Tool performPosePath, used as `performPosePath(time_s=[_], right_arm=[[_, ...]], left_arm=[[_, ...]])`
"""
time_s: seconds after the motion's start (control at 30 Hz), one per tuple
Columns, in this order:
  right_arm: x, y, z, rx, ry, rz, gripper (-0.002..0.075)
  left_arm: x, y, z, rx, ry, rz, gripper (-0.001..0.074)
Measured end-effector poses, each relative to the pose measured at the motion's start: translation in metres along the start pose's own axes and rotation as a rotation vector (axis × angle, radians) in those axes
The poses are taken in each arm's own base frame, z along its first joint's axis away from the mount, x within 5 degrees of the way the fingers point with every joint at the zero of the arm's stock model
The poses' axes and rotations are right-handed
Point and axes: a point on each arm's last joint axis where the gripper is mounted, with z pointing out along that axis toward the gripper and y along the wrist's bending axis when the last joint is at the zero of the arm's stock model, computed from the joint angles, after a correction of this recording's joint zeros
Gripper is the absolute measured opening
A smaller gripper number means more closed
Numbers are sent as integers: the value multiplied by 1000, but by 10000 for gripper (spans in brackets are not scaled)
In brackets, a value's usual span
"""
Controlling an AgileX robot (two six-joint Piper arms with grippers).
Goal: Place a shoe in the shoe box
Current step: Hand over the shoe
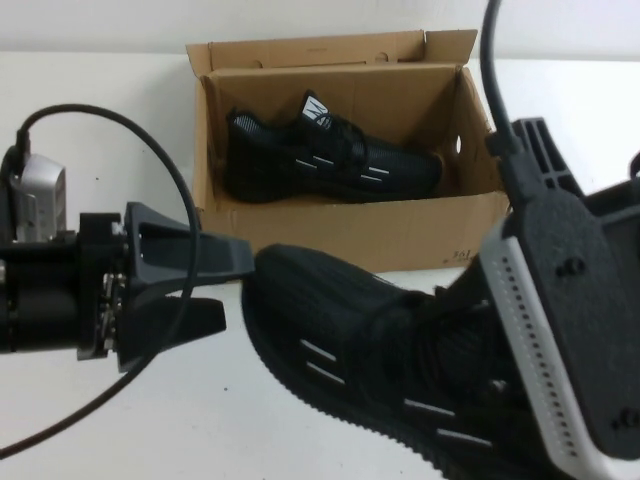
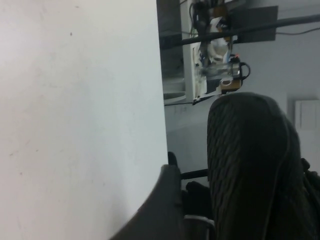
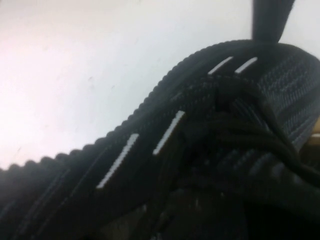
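Note:
The brown cardboard shoe box [image 1: 400, 235] stands open at the back middle of the table, with one black sneaker [image 1: 320, 155] lying inside. A second black shoe [image 1: 350, 340] with white dash marks hangs in front of the box, raised off the table. My right gripper [image 1: 485, 345] is shut on this shoe at its lace and collar end; the laces fill the right wrist view [image 3: 225, 130]. My left gripper [image 1: 222, 288] is open at the left, its fingertips at the tip of the shoe's toe [image 2: 250, 150], which is not yet between them. One left finger [image 2: 167, 200] shows beside the toe.
The white table [image 1: 150, 420] runs to the left and front. The box's lid flap [image 1: 330, 50] stands up at the back. A black cable [image 1: 150, 150] loops over my left arm. Room clutter [image 2: 215, 45] shows beyond the table edge.

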Motion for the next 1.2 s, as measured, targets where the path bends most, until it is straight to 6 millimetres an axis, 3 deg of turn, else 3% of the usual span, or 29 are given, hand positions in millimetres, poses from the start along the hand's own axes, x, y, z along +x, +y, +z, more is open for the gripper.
performPosePath(time_s=[0.3,0.6,1.0,1.1,1.13,1.2], right_arm=[[-2,-10,18,11,-40,38,3],[-3,-11,18,19,-42,38,2],[-3,-13,18,44,-50,40,2],[-3,-13,18,44,-52,41,2],[-3,-13,18,44,-52,41,2],[-3,-13,18,43,-54,43,2]], left_arm=[[2,-7,7,52,10,-15,665],[8,-3,31,28,64,-27,666],[0,8,42,60,76,-95,660],[-1,8,43,71,75,-103,585],[-1,8,43,73,73,-105,519],[-2,8,43,78,69,-83,319]])
